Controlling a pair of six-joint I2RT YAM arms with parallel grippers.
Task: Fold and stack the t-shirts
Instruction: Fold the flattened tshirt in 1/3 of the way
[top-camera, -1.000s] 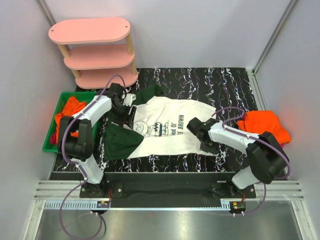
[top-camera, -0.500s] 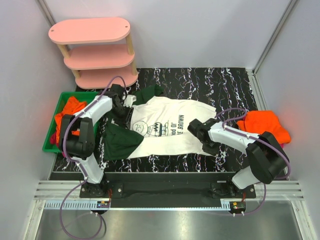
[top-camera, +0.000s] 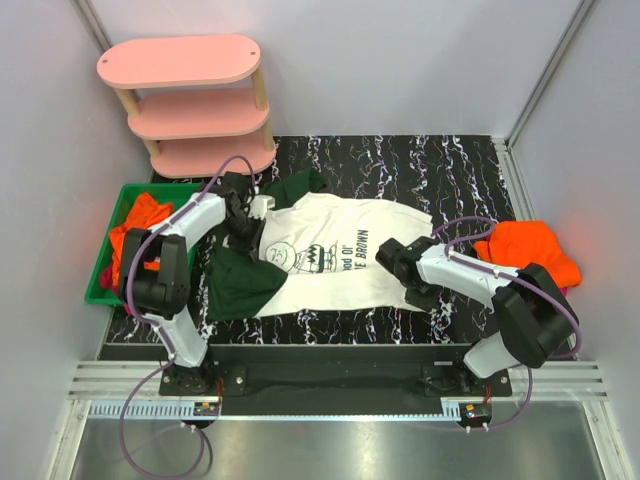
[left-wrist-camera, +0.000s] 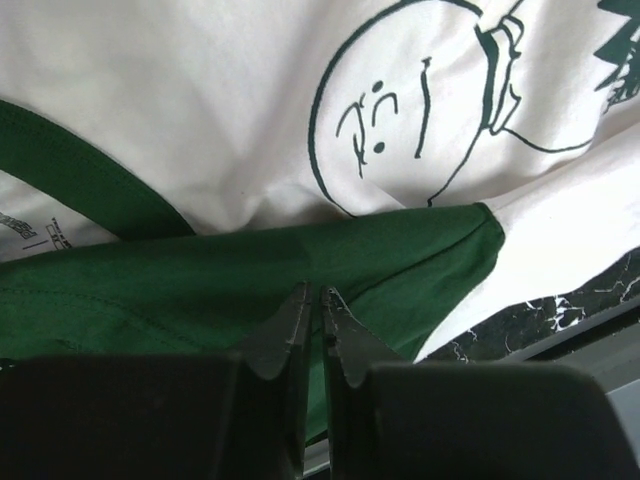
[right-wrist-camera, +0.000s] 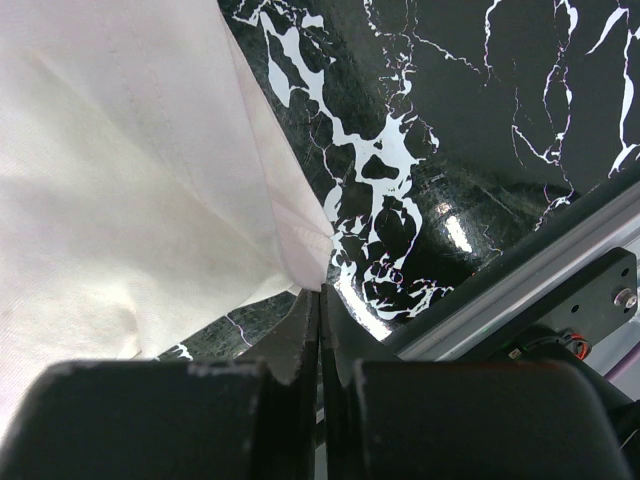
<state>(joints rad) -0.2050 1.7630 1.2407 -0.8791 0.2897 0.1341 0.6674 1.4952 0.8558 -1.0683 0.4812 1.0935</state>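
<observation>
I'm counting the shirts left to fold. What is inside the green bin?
The green bin holds crumpled orange cloth. The left arm crosses over part of it, so how many shirts lie there, or anything beneath, cannot be seen.

Robotics laboratory test cell. A left arm and a right arm are bolted at the near edge of a black marble-patterned tabletop. Plain pale wall panels enclose it, and an aluminium rail runs in front. Staged props: a pink 3-tier shelf and a green bin.
</observation>
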